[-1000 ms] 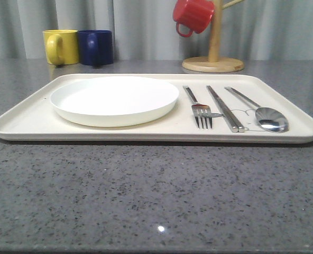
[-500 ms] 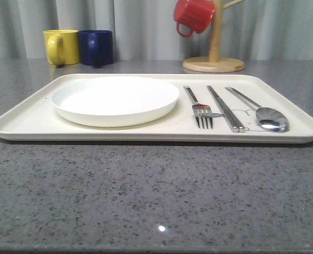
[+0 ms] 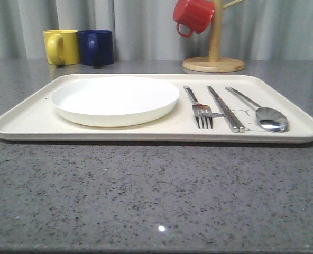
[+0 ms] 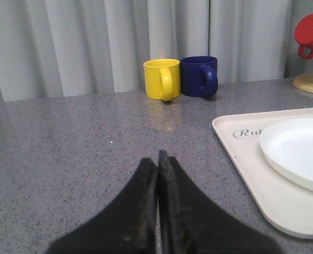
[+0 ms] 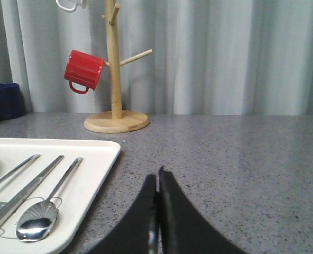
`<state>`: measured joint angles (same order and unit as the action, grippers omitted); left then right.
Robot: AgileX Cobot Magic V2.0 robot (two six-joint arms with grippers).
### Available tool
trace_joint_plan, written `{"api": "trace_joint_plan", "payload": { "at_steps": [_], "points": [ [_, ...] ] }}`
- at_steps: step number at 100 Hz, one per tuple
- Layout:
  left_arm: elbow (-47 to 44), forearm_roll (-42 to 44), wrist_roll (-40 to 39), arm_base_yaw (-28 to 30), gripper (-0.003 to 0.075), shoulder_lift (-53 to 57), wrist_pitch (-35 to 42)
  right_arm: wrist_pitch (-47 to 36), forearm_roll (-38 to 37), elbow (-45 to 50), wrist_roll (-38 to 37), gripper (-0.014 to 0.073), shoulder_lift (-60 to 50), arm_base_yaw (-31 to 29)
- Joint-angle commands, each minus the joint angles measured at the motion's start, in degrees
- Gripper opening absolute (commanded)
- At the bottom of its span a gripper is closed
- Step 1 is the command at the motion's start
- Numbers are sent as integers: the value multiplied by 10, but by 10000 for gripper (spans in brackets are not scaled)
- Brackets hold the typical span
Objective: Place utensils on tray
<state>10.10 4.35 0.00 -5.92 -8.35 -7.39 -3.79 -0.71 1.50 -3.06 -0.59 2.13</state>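
1. The left gripper (image 4: 157, 159) is seen closed in its wrist view, its two black fingers pressed together with nothing between them, above bare grey countertop (image 4: 66, 153) to the left of the tray (image 4: 241, 153).
2. The right gripper (image 5: 157, 174) is likewise closed and empty, its fingers meeting tip to tip over the countertop to the right of the tray's right edge.
3. The cream tray (image 3: 29, 114) lies flat on the speckled grey countertop (image 3: 156, 196), spanning most of the front view.
4. A round white plate (image 3: 114, 99) rests on the left half of the tray.
5. Three utensils are laid side by side on the right half of the tray, to the right of the plate, handles pointing to the far side.
6. The fork (image 3: 199, 107) lies nearest the plate, tines toward the near rim.
7. The chopsticks (image 3: 225, 108) are placed as a close pair just right of the fork.
8. The spoon (image 3: 262, 114) lies furthest right, its bowl near the tray's near right corner, over a faint grey drawing.
9. A yellow mug (image 3: 61, 46) and a blue mug (image 3: 96, 47) stand touching on the far left of the countertop, beyond the tray.
10. A wooden mug tree (image 3: 213, 53) stands far right of centre, with a red mug (image 3: 193, 16) hung on a peg.
11. Grey curtains (image 3: 140, 26) close off the background.
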Motion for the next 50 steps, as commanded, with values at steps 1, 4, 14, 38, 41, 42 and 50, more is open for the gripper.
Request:
{"api": "trace_joint_plan", "payload": {
  "at_steps": [1, 4, 14, 38, 41, 42, 50],
  "points": [
    [-18, 3, -11, 0, -17, 21, 56, -49, -5, -10, 1, -68, -10, -4],
    [-30, 3, -13, 0, -17, 30, 61, -49, -5, -10, 1, -68, -10, -4],
    [-70, 3, -15, 0, -17, 62, 83, -49, -5, -10, 1, -68, -10, -4],
    [-122, 3, -30, 0, -17, 106, 95, -49, -5, -10, 1, -68, -10, -4],
    [-122, 3, -30, 0, -17, 106, 95, -49, -5, -10, 1, -68, -10, -4],
    [-122, 3, -30, 0, -17, 106, 95, -49, -5, -10, 1, -68, -10, -4],
    [-122, 3, -30, 0, -17, 106, 98, -49, -5, -10, 1, -68, -10, -4]
  ]
}}
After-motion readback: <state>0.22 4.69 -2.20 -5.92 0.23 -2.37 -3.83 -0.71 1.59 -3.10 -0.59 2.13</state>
